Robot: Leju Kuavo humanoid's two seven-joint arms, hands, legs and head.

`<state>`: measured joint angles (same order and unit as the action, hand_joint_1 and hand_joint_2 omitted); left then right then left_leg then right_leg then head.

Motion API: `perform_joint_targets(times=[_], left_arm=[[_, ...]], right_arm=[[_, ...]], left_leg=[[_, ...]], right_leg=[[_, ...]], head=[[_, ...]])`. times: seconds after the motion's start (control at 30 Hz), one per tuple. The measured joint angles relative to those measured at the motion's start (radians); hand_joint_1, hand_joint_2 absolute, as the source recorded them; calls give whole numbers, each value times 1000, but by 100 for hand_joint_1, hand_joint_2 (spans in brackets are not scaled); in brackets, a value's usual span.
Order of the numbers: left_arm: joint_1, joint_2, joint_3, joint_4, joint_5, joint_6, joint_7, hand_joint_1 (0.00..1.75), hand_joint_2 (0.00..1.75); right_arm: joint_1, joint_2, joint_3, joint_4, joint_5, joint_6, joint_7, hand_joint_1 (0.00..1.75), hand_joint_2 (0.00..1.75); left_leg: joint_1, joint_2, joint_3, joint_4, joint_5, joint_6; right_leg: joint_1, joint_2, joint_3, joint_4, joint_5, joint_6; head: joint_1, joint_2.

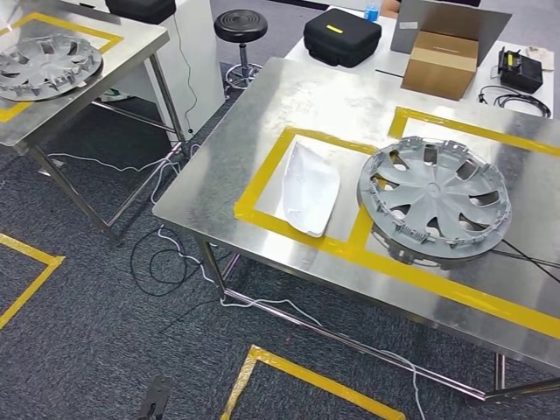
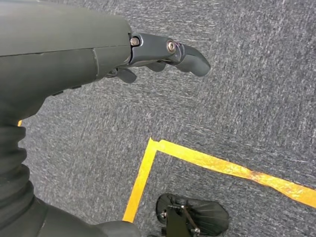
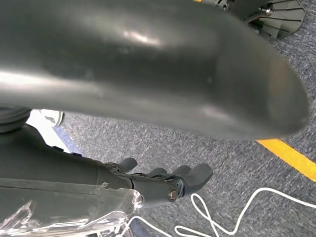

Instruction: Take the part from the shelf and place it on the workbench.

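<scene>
head view: ribbed silver hubcap (image 1: 434, 197) on steel workbench (image 1: 218, 179).

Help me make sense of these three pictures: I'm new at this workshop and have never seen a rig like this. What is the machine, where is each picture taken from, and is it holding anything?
The machine is a walking humanoid robot with two arms, each ending in a many-fingered hand. The wide picture comes from a camera high on its body, looking down at a steel workbench marked with yellow tape. On it lie a white part inside one taped frame and a grey wheel cover mostly inside the next, overlapping the tape between them. A second wheel cover lies on another table.

The other two pictures come from cameras at the wrists, looking down at grey carpet. The left hand holds nothing. The right hand seems to be holding nothing too.
</scene>
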<state>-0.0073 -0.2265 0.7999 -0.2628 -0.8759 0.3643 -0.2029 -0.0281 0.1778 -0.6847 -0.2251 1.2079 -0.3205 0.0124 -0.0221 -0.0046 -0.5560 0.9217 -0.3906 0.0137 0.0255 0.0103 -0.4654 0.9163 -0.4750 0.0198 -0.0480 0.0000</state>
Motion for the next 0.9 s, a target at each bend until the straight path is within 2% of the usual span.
perform_joint_targets(times=[0.53, 0.9], left_arm=[[-9, 2, 0, 8, -15, 0, -6, 0, 175], [-10, 4, 0, 9, -15, -1, -9, 0, 175]], right_arm=[[0, 0, 0, 0, 6, -3, 5, 0, 0], [0, 0, 0, 0, 17, 7, -12, 0, 0]], left_leg=[[1, 0, 96, -139, 43, 1], [0, 0, 101, -145, 44, 1]], right_leg=[[0, 0, 102, -156, 52, 2], [0, 0, 108, -163, 54, 2]], head=[[0, 0], [0, 0]])
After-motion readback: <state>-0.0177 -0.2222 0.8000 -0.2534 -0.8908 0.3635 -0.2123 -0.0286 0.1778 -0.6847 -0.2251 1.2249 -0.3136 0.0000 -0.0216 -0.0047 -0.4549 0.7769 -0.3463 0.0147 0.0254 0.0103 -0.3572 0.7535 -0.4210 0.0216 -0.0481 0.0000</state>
